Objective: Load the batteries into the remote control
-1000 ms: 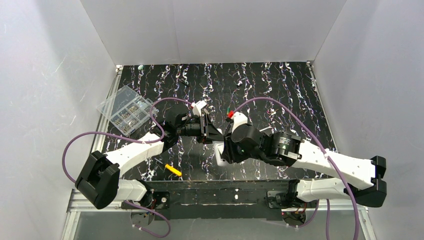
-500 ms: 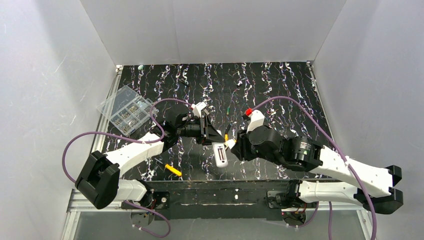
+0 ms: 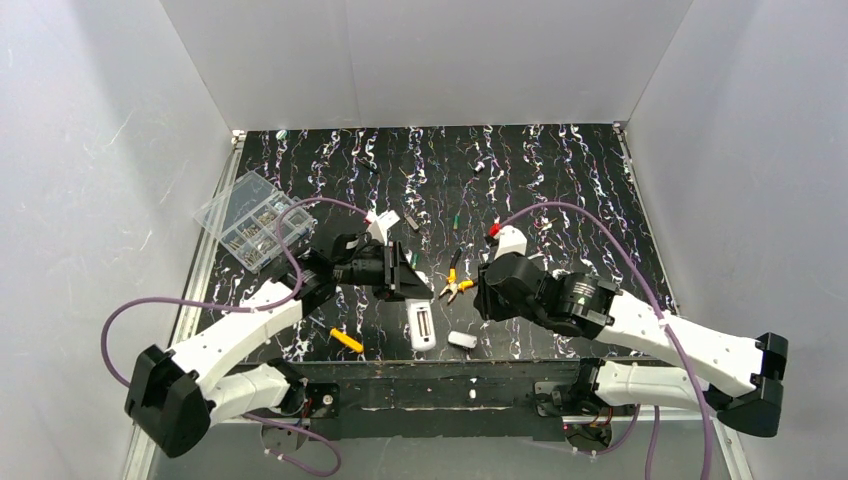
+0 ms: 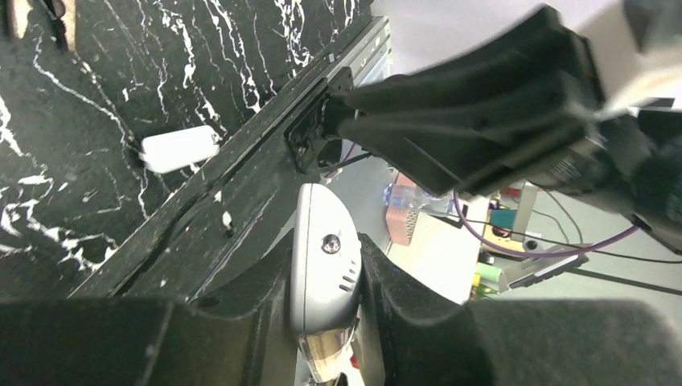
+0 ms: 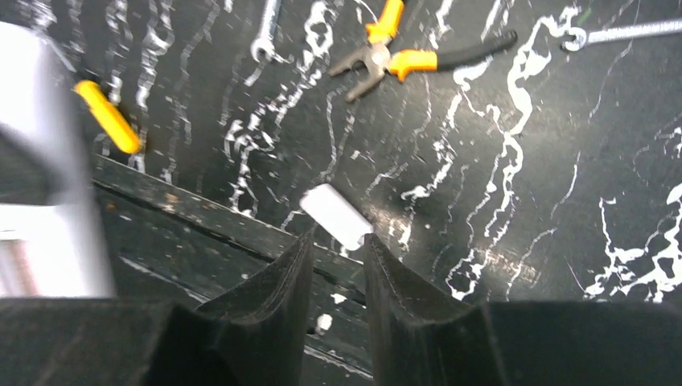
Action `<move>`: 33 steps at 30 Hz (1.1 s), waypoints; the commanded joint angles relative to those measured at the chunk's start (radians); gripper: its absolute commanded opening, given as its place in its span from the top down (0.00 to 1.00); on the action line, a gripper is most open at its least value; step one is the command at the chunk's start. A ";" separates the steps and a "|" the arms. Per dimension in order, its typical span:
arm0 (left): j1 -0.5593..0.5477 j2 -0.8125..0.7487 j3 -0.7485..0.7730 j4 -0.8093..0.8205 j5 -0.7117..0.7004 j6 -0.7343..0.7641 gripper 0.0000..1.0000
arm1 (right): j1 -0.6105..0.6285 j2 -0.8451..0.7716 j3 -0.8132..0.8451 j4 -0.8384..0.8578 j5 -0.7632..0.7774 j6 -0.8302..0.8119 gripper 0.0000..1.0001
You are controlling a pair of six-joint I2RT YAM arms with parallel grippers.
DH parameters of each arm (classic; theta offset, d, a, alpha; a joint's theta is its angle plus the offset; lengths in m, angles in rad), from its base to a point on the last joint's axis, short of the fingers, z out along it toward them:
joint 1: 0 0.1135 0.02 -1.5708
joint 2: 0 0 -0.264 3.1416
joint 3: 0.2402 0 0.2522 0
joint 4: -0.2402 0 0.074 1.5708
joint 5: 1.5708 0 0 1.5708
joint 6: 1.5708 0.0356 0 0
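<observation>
The white remote control (image 3: 423,326) is held by my left gripper (image 3: 400,276), low over the table's near edge, with its dark open battery slot facing up. In the left wrist view the remote (image 4: 324,257) sits clamped between the jaws of the left gripper (image 4: 322,241). My right gripper (image 3: 472,308) is narrowly open and empty; in the right wrist view the right gripper (image 5: 338,237) hovers just over the small loose white cover piece (image 5: 336,215), which lies on the mat (image 3: 461,340). One tiny green battery (image 3: 456,222) lies farther back on the mat.
Yellow-handled pliers (image 3: 455,285) lie between the arms. A yellow-handled tool (image 3: 347,340) lies near the front left. A clear compartment box (image 3: 255,220) stands at the left. Small wrenches (image 5: 619,32) lie scattered. The black front rail (image 3: 440,375) runs just under both grippers.
The right gripper has pulled back from the remote, to the right. The white cover piece now lies loose on the mat. The left gripper has swung the remote down toward the front edge.
</observation>
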 commanded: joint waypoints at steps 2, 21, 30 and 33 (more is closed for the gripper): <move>0.035 -0.094 0.054 -0.199 0.014 0.114 1.00 | -0.042 0.032 -0.107 0.106 -0.065 0.028 0.64; 0.071 -0.101 0.035 -0.161 0.018 0.082 1.00 | -0.065 0.193 -0.216 0.261 -0.245 -0.014 0.62; 0.076 -0.098 0.017 -0.139 0.017 0.065 1.00 | -0.054 0.257 -0.258 0.288 -0.326 -0.019 0.39; 0.076 -0.095 0.015 -0.133 0.019 0.060 1.00 | -0.053 0.288 -0.255 0.297 -0.331 -0.033 0.36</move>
